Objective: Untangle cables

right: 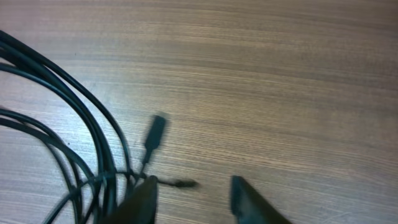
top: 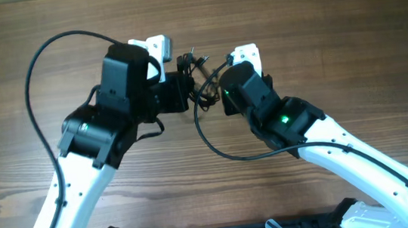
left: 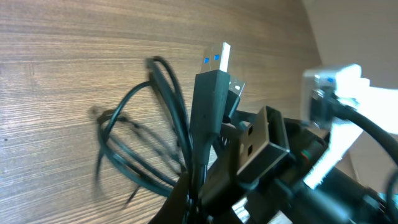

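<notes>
Wooden table (top: 331, 25) seen from overhead: we see the cables (top: 202, 80) bunched between the left gripper (top: 183, 88) and the right gripper (top: 220, 89). Left wrist view: the left gripper (left: 193, 202) clamps the cables (left: 143, 143) just below their upright USB plug (left: 210, 93). Right wrist view: the right gripper (right: 193, 190) gapes, fingers spread just right of the cables (right: 74, 124).

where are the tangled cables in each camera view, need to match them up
overhead: the cables are bunched top centre, between the two arms' wrists.
left wrist: loops left of centre, with a USB plug upright mid-frame.
right wrist: strands curving down the left edge.
shared landmark: the wood-grain table under them.
</notes>
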